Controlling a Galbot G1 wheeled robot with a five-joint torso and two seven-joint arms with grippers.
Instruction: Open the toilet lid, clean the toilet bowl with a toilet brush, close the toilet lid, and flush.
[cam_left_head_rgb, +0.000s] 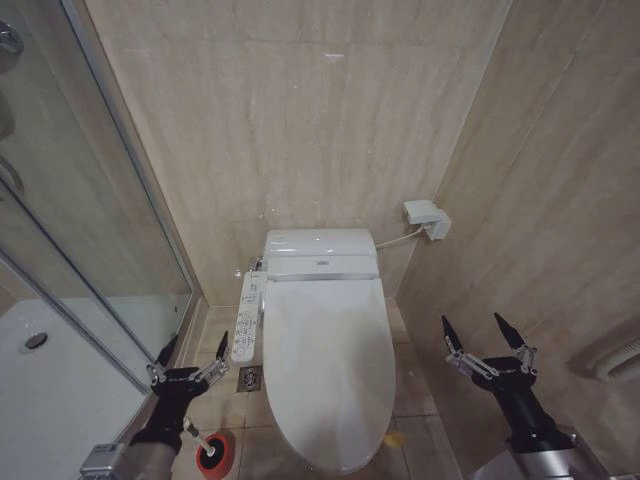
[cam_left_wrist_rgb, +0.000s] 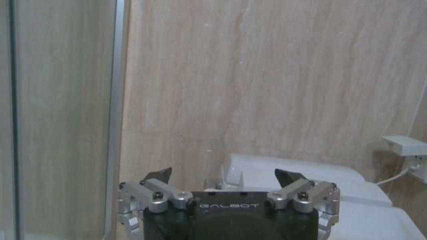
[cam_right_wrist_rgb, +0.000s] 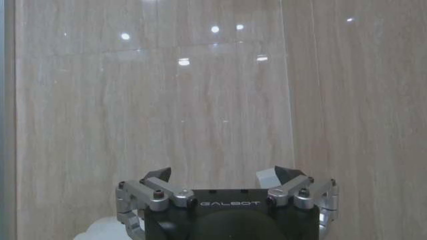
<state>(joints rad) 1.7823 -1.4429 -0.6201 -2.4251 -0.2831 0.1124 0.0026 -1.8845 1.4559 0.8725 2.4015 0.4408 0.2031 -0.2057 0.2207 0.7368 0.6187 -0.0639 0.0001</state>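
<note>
The toilet lid (cam_left_head_rgb: 327, 365) is a glossy white oval lying shut over the seat, so the toilet bowl is hidden beneath it. A small yellow strap (cam_left_head_rgb: 396, 438) sticks out at the lid's front right. On the floor to the left of the toilet stands the red cup holder (cam_left_head_rgb: 216, 453) of the toilet brush. A short bit of the white handle (cam_left_head_rgb: 191, 432) shows beside my left wrist. My left gripper (cam_left_head_rgb: 195, 346) (cam_left_wrist_rgb: 225, 176) hangs open above that holder, holding nothing. To the right of the toilet, my right gripper (cam_left_head_rgb: 472, 322) (cam_right_wrist_rgb: 220, 174) is open too, facing the wall.
A long white control panel (cam_left_head_rgb: 247, 317) runs along the toilet's left side, with a floor drain (cam_left_head_rgb: 250, 378) below it. A glass shower door (cam_left_head_rgb: 120, 250) and a white shower tray (cam_left_head_rgb: 50, 390) close off the left. A wall socket box (cam_left_head_rgb: 427, 217) sits at the back right. Tiled walls are close behind and on the right.
</note>
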